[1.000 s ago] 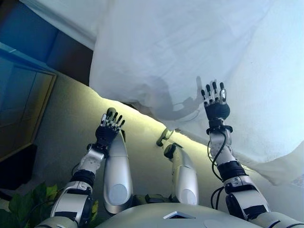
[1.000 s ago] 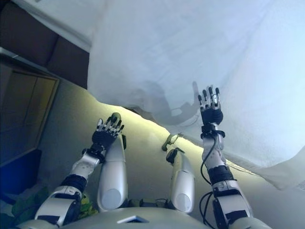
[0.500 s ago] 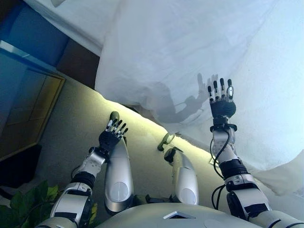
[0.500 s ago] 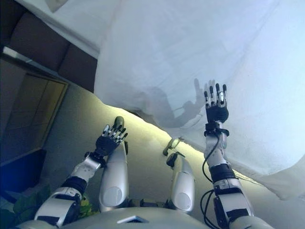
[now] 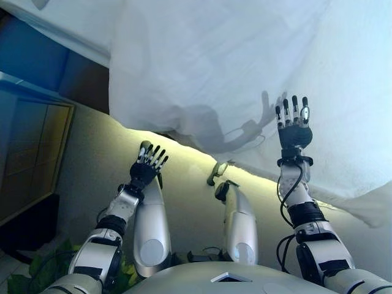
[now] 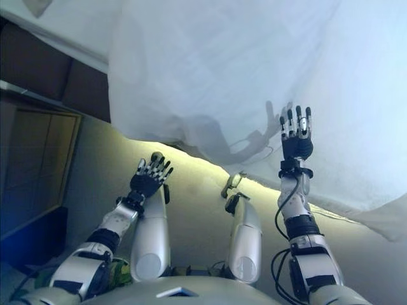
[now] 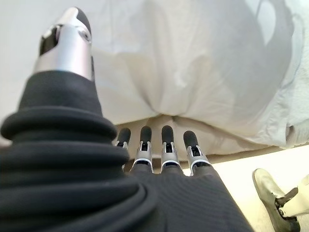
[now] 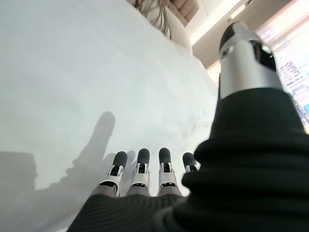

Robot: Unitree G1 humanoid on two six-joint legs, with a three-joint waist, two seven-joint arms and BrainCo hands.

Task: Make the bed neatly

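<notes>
A white duvet (image 5: 226,67) covers the bed and hangs over its near edge in loose folds (image 7: 193,92). My right hand (image 5: 294,125) is open, fingers straight, held over the duvet near the bed's edge; its wrist view shows the flat white cover (image 8: 87,87) ahead of the fingers. My left hand (image 5: 149,164) is open, fingers spread, low beside the bed and short of the hanging duvet edge (image 5: 177,131). Neither hand holds cloth.
A dark brown bed base (image 5: 86,79) shows under the duvet at the left. A wooden cabinet (image 5: 27,153) stands on the left, with a green plant (image 5: 37,278) by it. Pale carpet (image 5: 190,177) lies between me and the bed. A pillow (image 8: 164,14) shows at the bed's far end.
My right hand has risen and moved a little further over the duvet. My left hand has lifted slightly toward the duvet's hanging edge. The camera has shifted somewhat.
</notes>
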